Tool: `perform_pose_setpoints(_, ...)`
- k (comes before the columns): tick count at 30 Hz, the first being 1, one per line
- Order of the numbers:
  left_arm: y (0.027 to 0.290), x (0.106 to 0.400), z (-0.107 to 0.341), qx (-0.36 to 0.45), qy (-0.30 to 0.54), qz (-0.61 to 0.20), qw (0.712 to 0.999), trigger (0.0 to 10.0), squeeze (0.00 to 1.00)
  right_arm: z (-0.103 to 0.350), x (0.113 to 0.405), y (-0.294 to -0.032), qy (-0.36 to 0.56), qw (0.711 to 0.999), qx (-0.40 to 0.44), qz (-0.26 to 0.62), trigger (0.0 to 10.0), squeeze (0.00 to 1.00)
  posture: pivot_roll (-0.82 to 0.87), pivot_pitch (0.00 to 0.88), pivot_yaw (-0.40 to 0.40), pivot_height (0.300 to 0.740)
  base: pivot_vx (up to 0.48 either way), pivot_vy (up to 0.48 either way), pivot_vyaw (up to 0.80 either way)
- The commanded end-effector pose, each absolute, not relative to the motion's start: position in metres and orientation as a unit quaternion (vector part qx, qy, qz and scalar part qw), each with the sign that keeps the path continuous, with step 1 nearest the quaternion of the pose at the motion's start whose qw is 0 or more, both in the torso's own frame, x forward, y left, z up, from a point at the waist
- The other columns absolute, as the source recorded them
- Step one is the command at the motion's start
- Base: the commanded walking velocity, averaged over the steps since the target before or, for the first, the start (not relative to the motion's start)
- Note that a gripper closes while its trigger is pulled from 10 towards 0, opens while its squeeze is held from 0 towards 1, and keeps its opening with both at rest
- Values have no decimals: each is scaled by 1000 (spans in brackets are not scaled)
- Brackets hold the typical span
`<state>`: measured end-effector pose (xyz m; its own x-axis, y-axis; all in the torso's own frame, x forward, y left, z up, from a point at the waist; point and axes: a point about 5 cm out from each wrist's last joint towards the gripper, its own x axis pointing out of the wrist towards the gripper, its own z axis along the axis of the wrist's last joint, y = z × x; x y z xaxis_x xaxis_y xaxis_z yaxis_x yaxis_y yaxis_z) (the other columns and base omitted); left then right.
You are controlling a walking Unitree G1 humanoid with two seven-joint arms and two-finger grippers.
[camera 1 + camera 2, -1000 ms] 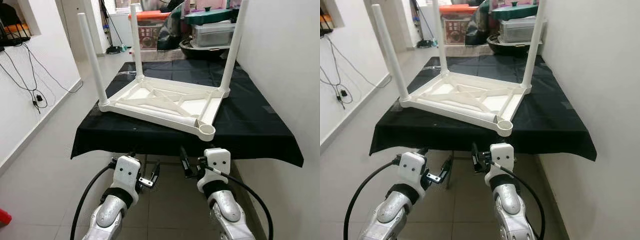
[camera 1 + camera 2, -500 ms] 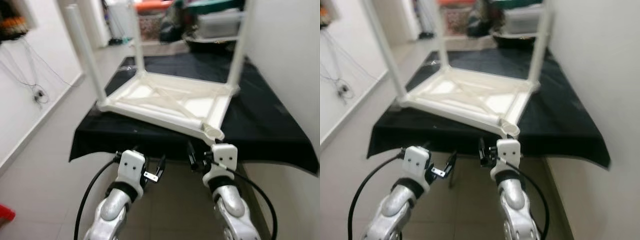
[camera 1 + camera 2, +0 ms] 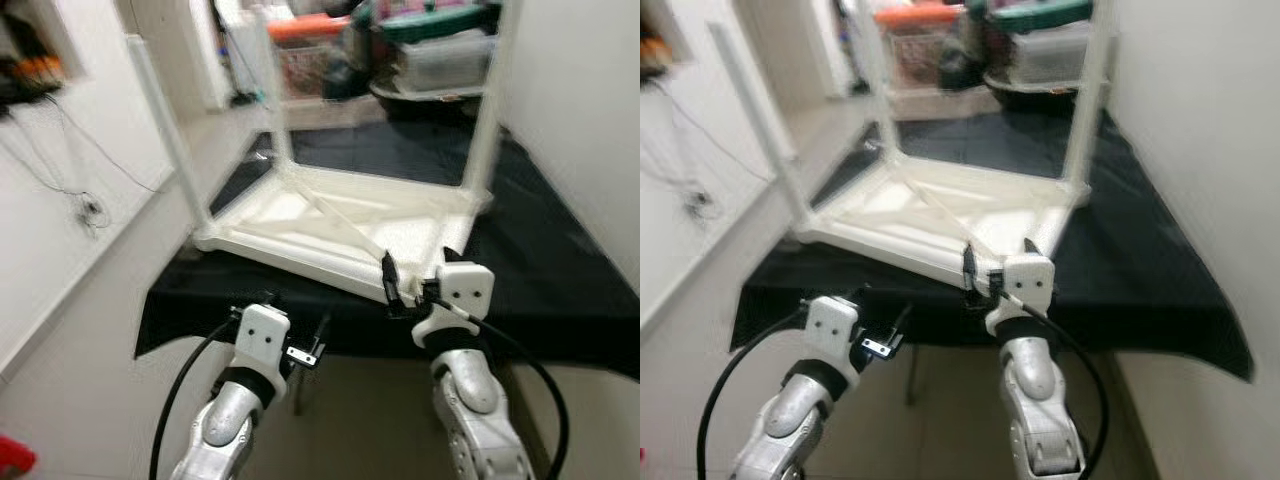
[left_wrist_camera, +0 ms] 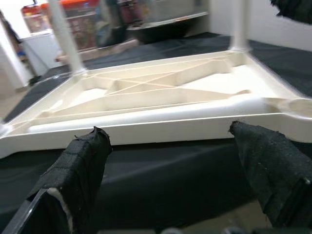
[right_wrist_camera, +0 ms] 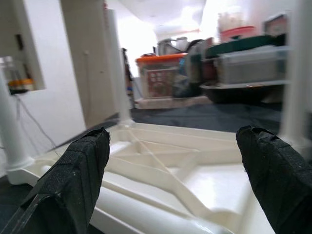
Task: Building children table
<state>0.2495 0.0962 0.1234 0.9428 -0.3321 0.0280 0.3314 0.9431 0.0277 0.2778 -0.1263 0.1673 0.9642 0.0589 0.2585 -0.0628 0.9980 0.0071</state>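
A white children's table (image 3: 340, 215) lies upside down on a black-clothed table (image 3: 560, 270). Three white legs stand up from it: the near left leg (image 3: 165, 135), the far left leg (image 3: 272, 100) and the far right leg (image 3: 490, 105). My right gripper (image 3: 416, 270) is open and raised at the white table's near right corner, which it hides. In the right wrist view its fingers (image 5: 73, 180) stand wide apart over the ribbed underside (image 5: 170, 165). My left gripper (image 3: 295, 325) is open too, lower, in front of the cloth's hanging front and facing the white rim (image 4: 161, 124).
A white wall (image 3: 590, 120) runs close along the right side. The left wall (image 3: 70, 190) carries hanging cables. Storage boxes and an orange-lidded crate (image 3: 305, 50) stand behind the black table. Tiled floor (image 3: 90, 370) lies open at the left.
My right gripper has risen from in front of the cloth's hanging front up to the white table's near right corner. The left gripper stays low. The camera has moved and the picture is blurred.
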Motion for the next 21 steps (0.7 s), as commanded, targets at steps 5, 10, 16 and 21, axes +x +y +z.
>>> perform_pose_setpoints(5, 101, 251, 122, 18, -14, -162, 987, 10000, 0, 168, 281, -124, -132, 991, 12, 36, 10000, 0, 15, 0, 38, 740, 280, 0, 0)
perform_pose_setpoints(10, 100, 250, 122, 15, -10, -165, 986, 10000, 0, 163, 280, -127, -108, 993, 35, 27, 10000, 0, 15, 0, 38, 740, 102, 0, 0)
perform_pose_setpoints(16, 98, 248, 121, 9, -5, -172, 985, 10000, 0, 156, 284, -143, -83, 994, 67, 12, 10000, 0, 14, 0, 33, 740, 0, 0, 0)
perform_pose_setpoints(21, 97, 246, 119, 5, 7, -187, 982, 10000, 0, 149, 285, -154, -63, 992, 109, 16, 10000, 0, 22, 0, 32, 740, 0, 0, 0)
